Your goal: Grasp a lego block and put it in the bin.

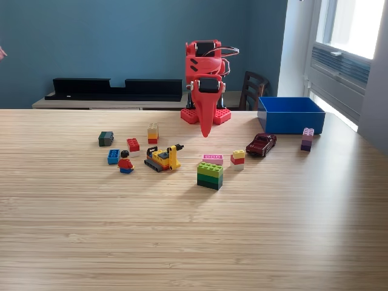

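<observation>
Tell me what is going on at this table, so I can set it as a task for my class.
A small red robot arm sits folded at the far edge of a wooden table, its gripper pointing down and holding nothing. Lego blocks, a toy figure, a yellow digger and a dark red toy car lie scattered in front of it. The blue bin stands on the exterior view's right; no block shows inside.

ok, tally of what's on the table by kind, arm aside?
Block pieces or stacks: 8 (dark green, red, blue, tan-topped stack, pink, yellow-and-red stack, green stack, purple stack)
Minifigure: 1
Yellow toy digger: 1
Dark red toy car: 1
Blue bin: 1
Total: 12
</observation>
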Motion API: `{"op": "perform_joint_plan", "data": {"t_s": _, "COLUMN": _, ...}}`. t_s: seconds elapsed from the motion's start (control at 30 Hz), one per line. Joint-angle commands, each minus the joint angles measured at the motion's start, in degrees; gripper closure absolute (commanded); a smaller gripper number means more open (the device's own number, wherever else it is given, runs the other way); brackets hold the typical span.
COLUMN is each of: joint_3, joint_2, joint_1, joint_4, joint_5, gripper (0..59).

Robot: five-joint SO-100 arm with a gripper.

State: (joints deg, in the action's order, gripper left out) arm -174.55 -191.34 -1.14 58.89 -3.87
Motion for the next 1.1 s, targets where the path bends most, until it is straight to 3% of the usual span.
{"op": "perform_joint_plan", "data": {"t_s": 0.03, "joint_3": 9.58, "joint_2": 0.35, "joint_1": -0.7, "joint_4": -0.35, "joint_5": 2.81, "gripper": 48.0}}
{"op": "perform_joint_plan", "data": {"t_s": 0.17, "joint_3": 17.14, "joint_2": 8.61, "joint_1": -0.44, "joint_4": -0.53, "joint_5": 6.33, "gripper": 47.3}}
{"op": "perform_joint_plan", "data": {"t_s": 0.5, "joint_3": 43.77, "joint_2": 46.85, "joint_1": -0.44, "joint_4": -1.93, "joint_5": 15.82, "gripper": 47.0}}
{"op": "perform_joint_plan", "data": {"t_s": 0.73, "joint_3": 59.59, "joint_2": 67.24, "joint_1": -0.44, "joint_4": -1.85, "joint_5": 24.35, "gripper": 38.5}}
{"op": "perform_joint_plan", "data": {"t_s": 1.1, "joint_3": 77.61, "joint_2": 92.46, "joint_1": -0.44, "joint_4": -1.85, "joint_5": 33.75, "gripper": 34.9}}
